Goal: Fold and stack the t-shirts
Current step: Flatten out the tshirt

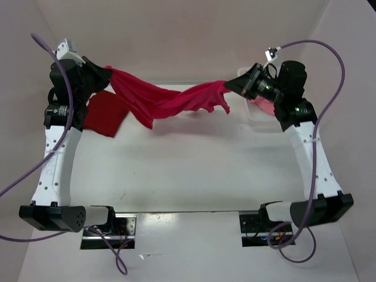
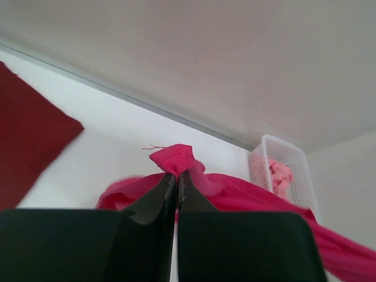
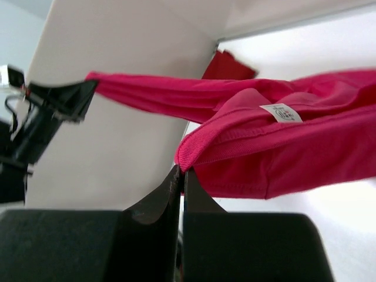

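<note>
A: Closest to the lens, at the bottom of the left wrist view, the left gripper [image 2: 177, 173] has its dark fingers pressed together on a bunched corner of the magenta-pink t-shirt [image 1: 170, 100].

B: And on the table?

A: At the upper left of the overhead view, the dark red t-shirt [image 1: 106, 116] lies flat on the table [image 1: 188, 176], partly under the left arm. It looks folded, though I judge that only from its neat, squarish outline.

B: So which step is this?

A: Spreading out the second shirt, I'd say. The magenta one hangs across the upper middle, strung between the two arms. It is twisted and sagging, and clear of the table as far as I can tell.

B: And its right end?

A: The right gripper [image 3: 181, 170], at the upper right, pinches a ribbed edge of the cloth near a small white label [image 3: 283, 111]. No gap shows between its fingers.

B: What's left to do?

A: A salmon t-shirt [image 2: 281, 176] sits in the white mesh basket [image 2: 276, 141] at the far right, behind the right arm.

B: Next move?

A: Probably untwist the cloth, draw it taut and lower it flat onto the middle of the table before any fold. Both pinches hold only a little fabric, so a slip is the risk.
</note>
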`<state>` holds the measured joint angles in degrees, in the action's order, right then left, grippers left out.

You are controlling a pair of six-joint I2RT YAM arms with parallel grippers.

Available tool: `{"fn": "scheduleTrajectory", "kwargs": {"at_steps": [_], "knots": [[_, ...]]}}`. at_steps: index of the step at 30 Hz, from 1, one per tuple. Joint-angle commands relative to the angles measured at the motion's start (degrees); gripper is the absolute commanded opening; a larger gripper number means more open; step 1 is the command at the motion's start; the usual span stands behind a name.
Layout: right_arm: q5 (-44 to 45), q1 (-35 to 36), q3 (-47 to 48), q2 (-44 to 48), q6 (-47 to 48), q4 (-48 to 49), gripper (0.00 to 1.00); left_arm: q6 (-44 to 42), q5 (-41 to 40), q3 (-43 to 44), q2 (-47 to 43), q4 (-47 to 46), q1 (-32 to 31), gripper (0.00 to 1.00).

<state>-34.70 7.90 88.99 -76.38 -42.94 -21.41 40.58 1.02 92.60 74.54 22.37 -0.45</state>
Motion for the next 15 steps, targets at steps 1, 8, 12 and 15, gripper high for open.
{"fn": "scheduleTrajectory", "kwargs": {"at_steps": [1,8,12,15], "knots": [[-4.6,0.4,-4.3,8.8,2.6,-5.1,0.00,-4.7,-3.3,2.6,-1.1,3.4,0.1,0.00],[-2.3,-1.2,-16.3,10.6,4.6,-2.5,0.00,-6.1,1.0,3.1,10.3,-1.2,0.1,0.03],[2.5,-3.7,-29.1,4.9,5.1,2.1,0.00,-6.7,3.9,0.6,23.3,-4.4,0.1,0.06],[8.1,-4.7,-32.9,-3.9,5.1,6.1,0.00,-6.0,4.7,2.0,32.0,-6.0,0.1,0.06]]}}
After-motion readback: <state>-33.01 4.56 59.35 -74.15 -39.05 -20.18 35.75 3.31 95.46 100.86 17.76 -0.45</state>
